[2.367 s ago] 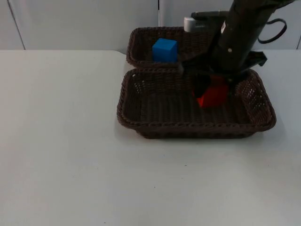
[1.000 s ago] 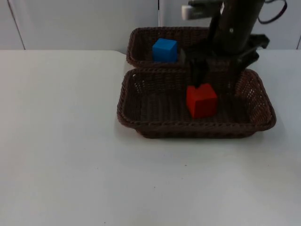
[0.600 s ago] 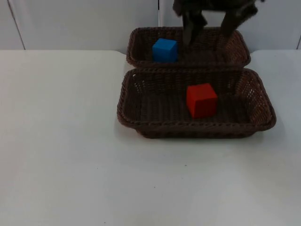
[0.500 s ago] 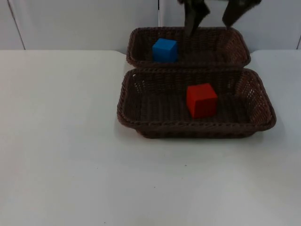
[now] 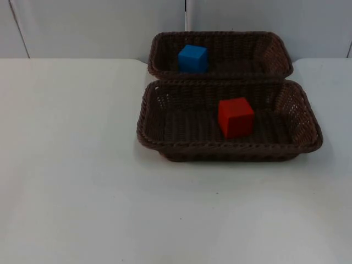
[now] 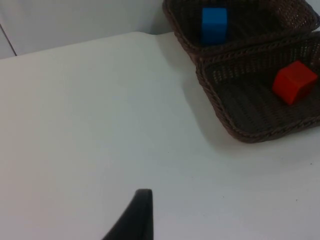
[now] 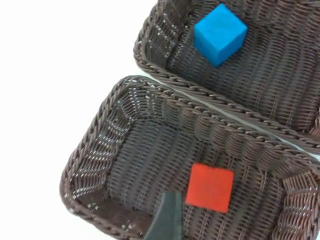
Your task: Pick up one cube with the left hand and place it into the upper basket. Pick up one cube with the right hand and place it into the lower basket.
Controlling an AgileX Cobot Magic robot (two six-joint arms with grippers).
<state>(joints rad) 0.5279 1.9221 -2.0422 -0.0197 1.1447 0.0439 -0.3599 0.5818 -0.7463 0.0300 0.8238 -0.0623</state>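
Red cube point(image 5: 235, 116) sat in lower basket point(image 5: 165, 144), blue cube point(image 5: 193, 59) in upper basket point(image 5: 165, 41); grippers' finger state: can't tell.

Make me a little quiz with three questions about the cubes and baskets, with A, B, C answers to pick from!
1. Where is the blue cube?
A. in the upper basket
B. on the table
C. in the lower basket

2. How many cubes are there?
A. one
B. two
C. four

3. What is the red cube doing?
A. hanging from a gripper
B. stacked on the blue cube
C. resting free on the lower basket's floor

Answers: 1 A, it sits inside the far basket's rim; 2 B, one blue and one red; 3 C, it lies alone on the weave with nothing gripping it.
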